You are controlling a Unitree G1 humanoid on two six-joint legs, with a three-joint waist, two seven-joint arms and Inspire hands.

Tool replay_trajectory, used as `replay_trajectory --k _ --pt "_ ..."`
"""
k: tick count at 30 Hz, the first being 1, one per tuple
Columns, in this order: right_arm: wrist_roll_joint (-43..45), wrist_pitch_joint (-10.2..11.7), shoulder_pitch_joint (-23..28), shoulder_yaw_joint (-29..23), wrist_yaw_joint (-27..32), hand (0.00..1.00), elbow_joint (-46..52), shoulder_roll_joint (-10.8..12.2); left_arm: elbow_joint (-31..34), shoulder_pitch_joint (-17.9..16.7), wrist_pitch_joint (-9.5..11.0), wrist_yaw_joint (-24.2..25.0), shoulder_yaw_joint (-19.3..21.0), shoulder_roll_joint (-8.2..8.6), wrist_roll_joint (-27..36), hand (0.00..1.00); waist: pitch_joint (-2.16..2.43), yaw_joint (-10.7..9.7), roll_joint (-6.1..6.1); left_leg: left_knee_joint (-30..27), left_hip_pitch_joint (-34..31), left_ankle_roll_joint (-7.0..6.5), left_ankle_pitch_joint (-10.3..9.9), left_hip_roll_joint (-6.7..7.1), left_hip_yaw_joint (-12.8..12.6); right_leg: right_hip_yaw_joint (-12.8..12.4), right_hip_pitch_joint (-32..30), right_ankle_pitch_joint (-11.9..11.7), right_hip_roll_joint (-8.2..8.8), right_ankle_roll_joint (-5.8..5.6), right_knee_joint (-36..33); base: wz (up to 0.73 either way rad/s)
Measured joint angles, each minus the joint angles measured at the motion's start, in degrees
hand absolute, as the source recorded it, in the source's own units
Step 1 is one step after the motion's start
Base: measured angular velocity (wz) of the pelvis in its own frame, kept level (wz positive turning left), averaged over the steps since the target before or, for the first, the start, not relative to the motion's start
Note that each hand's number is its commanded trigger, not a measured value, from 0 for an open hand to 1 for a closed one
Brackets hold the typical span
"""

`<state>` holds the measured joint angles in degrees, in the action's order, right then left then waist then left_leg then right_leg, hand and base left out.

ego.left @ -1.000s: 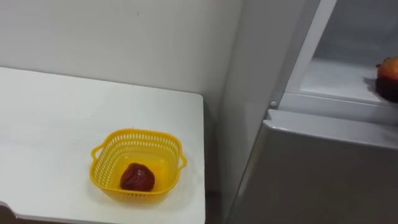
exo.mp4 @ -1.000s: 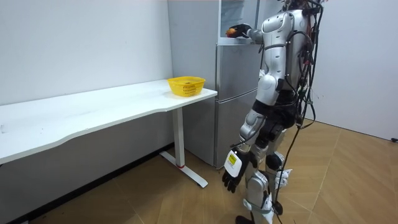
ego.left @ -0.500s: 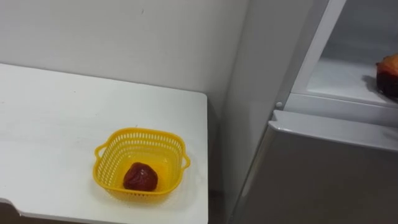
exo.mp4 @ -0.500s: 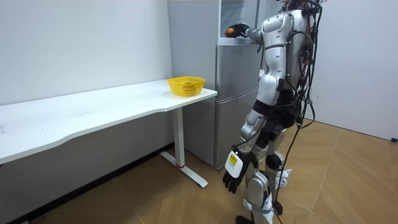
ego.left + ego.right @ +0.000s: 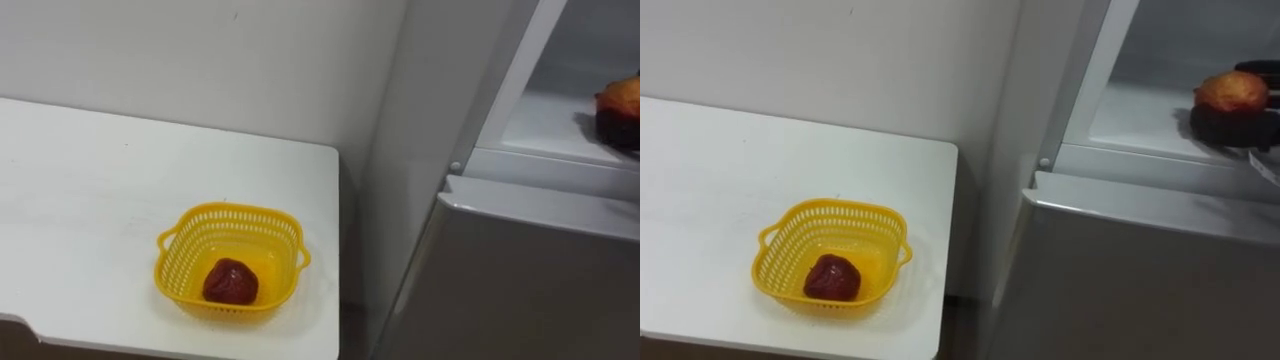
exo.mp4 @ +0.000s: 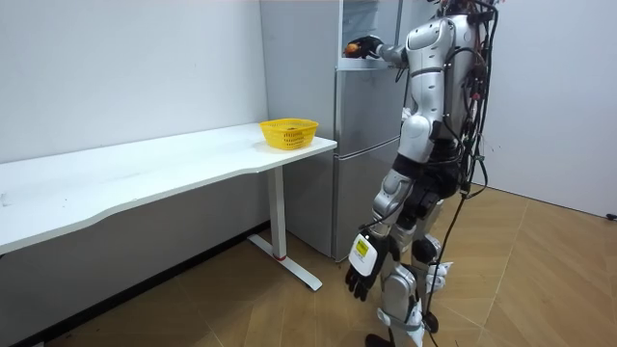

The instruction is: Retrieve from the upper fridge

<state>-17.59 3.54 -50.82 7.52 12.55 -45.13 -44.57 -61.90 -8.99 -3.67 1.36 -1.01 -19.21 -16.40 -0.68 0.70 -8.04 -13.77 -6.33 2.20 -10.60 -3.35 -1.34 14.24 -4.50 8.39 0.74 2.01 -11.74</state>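
Observation:
An orange-red fruit [image 5: 1232,90] sits at the front of the upper fridge shelf [image 5: 1140,120]. My right hand [image 5: 1230,126] is dark and cups the fruit from below, with a finger curled over its far side. In the room view I stand facing the fridge with that arm raised into the open upper compartment [image 6: 371,14], and my left hand [image 6: 364,270] hangs open beside my thigh. A yellow basket [image 5: 830,207] on the white table [image 5: 710,170] holds a dark red fruit [image 5: 832,278].
The lower fridge door [image 5: 1140,280] is closed below the shelf. The basket stands near the table's right end, next to the fridge's side wall [image 5: 1035,90]. A white wall runs behind the table. Bare wooden floor [image 6: 540,280] lies around me.
The eye view has shifted slightly as my head moved. My right hand stays round the fruit at the shelf and the left hand has not moved.

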Motion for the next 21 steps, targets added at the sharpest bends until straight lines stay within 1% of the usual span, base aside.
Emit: replay_trajectory --k 2,4,6,7,9,11,12,13,14,16,18,19,20,21 --pt "-0.1 0.0 1.1 -0.1 0.5 1.0 6.0 0.0 0.1 0.0 0.1 -0.8 0.8 0.33 0.1 0.0 0.19 -0.6 0.34 0.1 0.0 0.0 0.0 0.01 0.0 0.1 0.0 0.0 0.06 0.0 0.0 0.0" --pt "0.0 0.1 2.1 -0.4 1.6 1.0 10.1 0.0 0.3 0.2 0.2 -1.0 0.8 0.37 0.1 0.0 0.26 -0.6 0.47 0.1 0.2 -0.02 0.0 0.03 -0.1 0.2 0.1 0.0 0.12 0.0 0.1 0.0" --pt "0.7 0.1 3.5 -1.6 2.3 1.0 13.8 0.2 0.8 0.5 0.3 -1.4 0.9 0.45 0.1 0.0 0.27 -0.5 0.48 0.1 0.4 -0.03 0.0 0.05 -0.1 0.4 0.4 0.0 0.13 0.0 0.1 0.02" --pt "2.5 0.1 4.9 -2.6 3.4 1.0 16.5 0.3 1.7 0.5 0.4 -2.0 0.9 0.53 0.7 0.0 0.28 -0.4 0.49 0.1 0.5 -0.03 0.0 0.06 0.0 0.6 0.5 0.0 0.13 0.0 0.1 0.04" --pt "4.9 0.3 7.4 -3.4 5.5 1.0 21.1 0.4 2.3 0.6 1.2 -2.6 0.9 0.56 2.2 0.0 0.28 -0.3 0.5 0.1 0.7 -0.03 0.0 0.06 0.0 0.8 0.8 0.0 0.15 0.0 0.1 0.03" --pt "8.0 0.9 10.5 -4.2 7.6 1.0 25.7 1.5 2.3 0.4 1.8 -3.6 0.7 0.72 4.0 0.0 0.26 -0.3 0.61 0.2 1.7 -0.03 0.0 0.04 -0.1 0.8 1.8 0.0 0.15 -0.01 0.2 0.0" --pt "8.1 0.9 11.0 -4.3 8.0 1.0 26.6 1.8 2.3 0.4 1.8 -3.7 0.7 0.88 4.6 0.0 0.23 -0.3 0.76 0.2 2.0 -0.04 0.0 0.03 -0.1 0.8 2.1 0.0 0.17 -0.01 0.3 0.0" --pt "8.9 0.8 12.4 -4.8 8.9 1.0 29.4 2.5 2.2 0.4 1.9 -4.0 0.7 1.33 4.6 0.0 0.38 -0.3 1.14 0.2 2.3 -0.04 0.0 0.06 -0.1 0.9 2.4 0.0 0.25 -0.01 0.3 0.0" --pt "9.3 0.9 13.1 -5.0 9.5 1.0 31.0 2.9 2.2 0.4 2.0 -4.4 0.8 1.76 4.6 0.0 0.43 -0.3 1.45 0.3 2.5 -0.05 0.0 0.09 -0.1 0.9 2.4 0.0 0.27 -0.01 0.3 -0.05" --pt "12.4 1.1 15.4 -5.1 10.8 1.0 36.5 4.6 2.2 0.2 2.5 -4.9 0.8 2.98 5.6 0.0 0.72 -0.4 2.46 0.5 3.0 -0.05 0.0 0.11 -0.4 0.9 2.7 0.0 0.28 -0.03 0.2 -0.07" --pt "15.3 1.8 17.3 -5.1 11.1 1.0 39.5 4.7 2.2 0.3 2.9 -4.9 0.7 3.3 5.8 0.0 0.64 -0.3 2.84 0.5 3.5 -0.05 0.0 0.04 -0.3 1.1 3.3 0.0 0.55 -0.05 0.3 0.0" --pt "16.7 1.9 18.7 -5.2 11.2 1.0 41.2 4.8 2.2 0.2 3.0 -4.9 0.7 3.42 6.3 0.0 0.64 -0.4 2.96 0.6 4.1 -0.03 0.0 0.04 -0.3 1.5 3.8 0.1 0.63 -0.11 0.2 0.04" --pt "17.9 1.9 19.4 -5.3 11.3 1.0 42.2 5.0 2.2 0.0 3.0 -4.9 0.7 3.46 6.8 0.0 0.66 -0.4 2.98 0.6 4.3 -0.03 0.0 0.1 -0.3 1.6 4.1 0.3 0.7 -0.08 0.3 0.0" --pt "20.3 2.0 20.8 -5.6 11.4 1.0 44.3 5.7 2.0 0.0 3.2 -4.8 0.7 3.62 7.0 0.0 0.62 -0.4 3.04 0.8 5.1 -0.03 0.0 0.21 -0.5 1.5 4.8 0.7 0.83 -0.03 0.3 0.0"
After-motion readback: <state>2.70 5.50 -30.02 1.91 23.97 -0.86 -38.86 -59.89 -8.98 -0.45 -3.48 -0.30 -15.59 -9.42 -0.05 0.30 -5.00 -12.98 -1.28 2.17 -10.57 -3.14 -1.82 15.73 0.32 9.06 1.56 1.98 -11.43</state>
